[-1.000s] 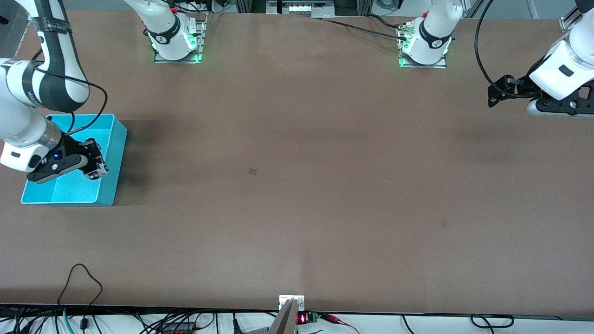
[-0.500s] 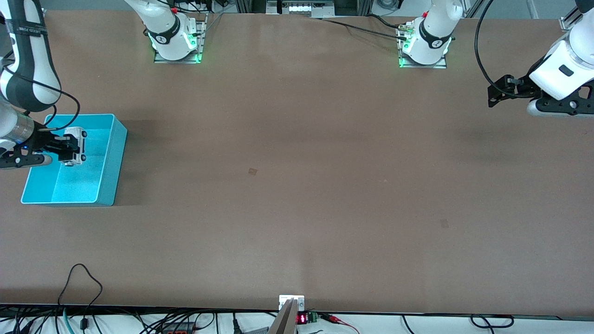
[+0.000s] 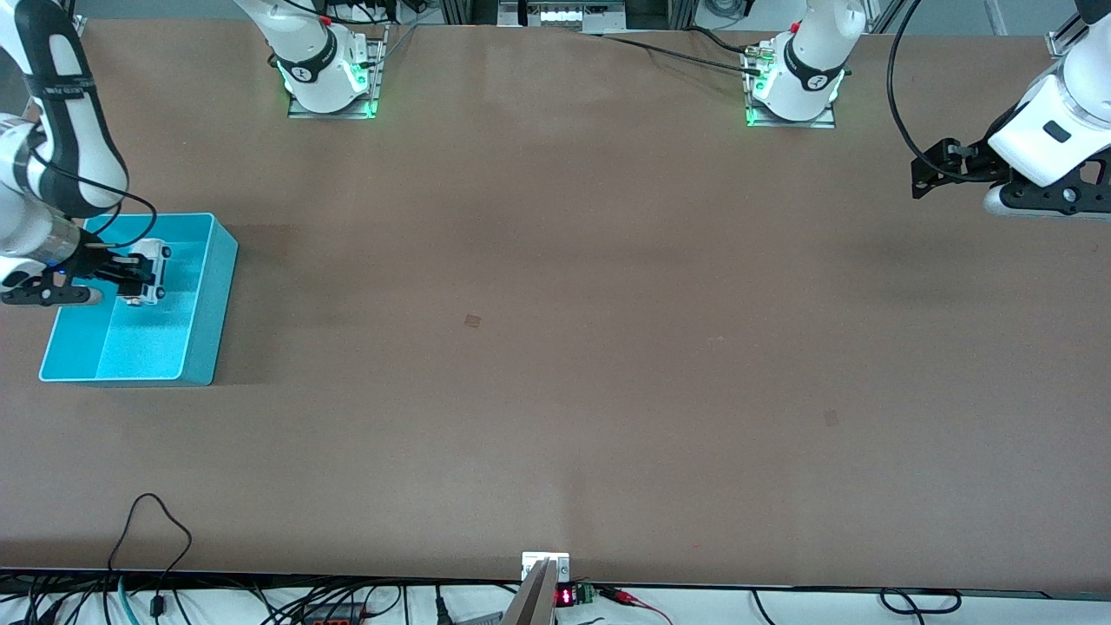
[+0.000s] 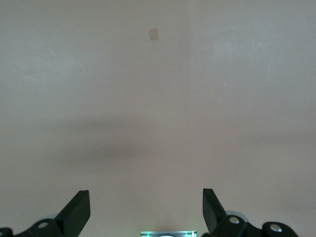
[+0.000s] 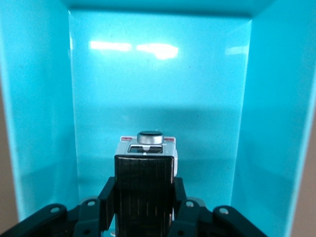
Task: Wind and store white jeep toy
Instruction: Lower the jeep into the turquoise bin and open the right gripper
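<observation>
Since storing is the step in hand, right gripper (image 3: 130,276) grips the white jeep toy (image 3: 149,271) over the turquoise bin (image 3: 208,304). Left gripper (image 4: 146,212) waits spread, empty, above bare table (image 3: 555,347).

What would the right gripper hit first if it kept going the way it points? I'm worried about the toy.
Probably the turquoise bin, its floor: the right gripper, shut on the white jeep toy, points down into the bin.

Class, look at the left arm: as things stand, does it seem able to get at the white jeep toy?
Probably not readily: the white jeep toy is held by the right end effector over the turquoise bin, while the left end effector waits open at the table's left-arm end.
</observation>
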Available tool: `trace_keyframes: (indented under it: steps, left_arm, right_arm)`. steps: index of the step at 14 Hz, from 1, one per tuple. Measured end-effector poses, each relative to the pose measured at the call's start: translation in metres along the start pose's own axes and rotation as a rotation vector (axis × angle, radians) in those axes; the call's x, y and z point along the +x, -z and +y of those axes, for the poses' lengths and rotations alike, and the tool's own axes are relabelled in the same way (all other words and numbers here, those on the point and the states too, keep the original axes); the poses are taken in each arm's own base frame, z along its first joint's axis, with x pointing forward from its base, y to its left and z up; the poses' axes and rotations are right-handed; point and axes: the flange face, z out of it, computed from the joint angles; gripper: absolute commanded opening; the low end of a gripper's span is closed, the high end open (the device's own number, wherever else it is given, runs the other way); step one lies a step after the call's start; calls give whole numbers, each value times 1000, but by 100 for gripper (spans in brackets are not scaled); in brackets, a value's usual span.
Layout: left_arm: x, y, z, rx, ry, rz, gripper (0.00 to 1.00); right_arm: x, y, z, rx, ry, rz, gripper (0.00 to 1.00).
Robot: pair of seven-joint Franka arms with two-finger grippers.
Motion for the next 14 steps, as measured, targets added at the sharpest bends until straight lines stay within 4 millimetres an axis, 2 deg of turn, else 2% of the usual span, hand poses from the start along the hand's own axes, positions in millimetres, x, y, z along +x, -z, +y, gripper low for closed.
trace_keyframes:
  steps: [3,6,7,8,9,10,11,12,14]
  left_arm:
    - [0,0,0,0,1,-2,100]
    - [0,1,-1,0,1,-3,100]
    - [-1,1,-1,0,1,-3,100]
    - [-1,1,-1,0,1,-3,100]
    - [-1,1,-1,0,1,-3,100]
    - [-1,1,-1,0,1,-3,100]
    - [-1,1,-1,0,1,-3,100]
    - [-1,1,-1,0,1,-3,100]
    - [-1,1,-1,0,1,-3,100]
  right_arm:
    - [-3,-31,0,6,-2,-16,0]
    - [-5,-50,5,4,-6,-14,0]
    - [-5,-53,6,4,-3,-14,4]
    - [-4,-53,6,3,-1,-11,15]
    - [-4,-52,6,2,-1,-9,35]
    - [-4,-52,6,3,-1,-10,63]
    - [-4,-52,6,3,0,-10,84]
    - [-4,-53,6,3,0,-10,100]
    - [-4,-52,5,2,3,-9,100]
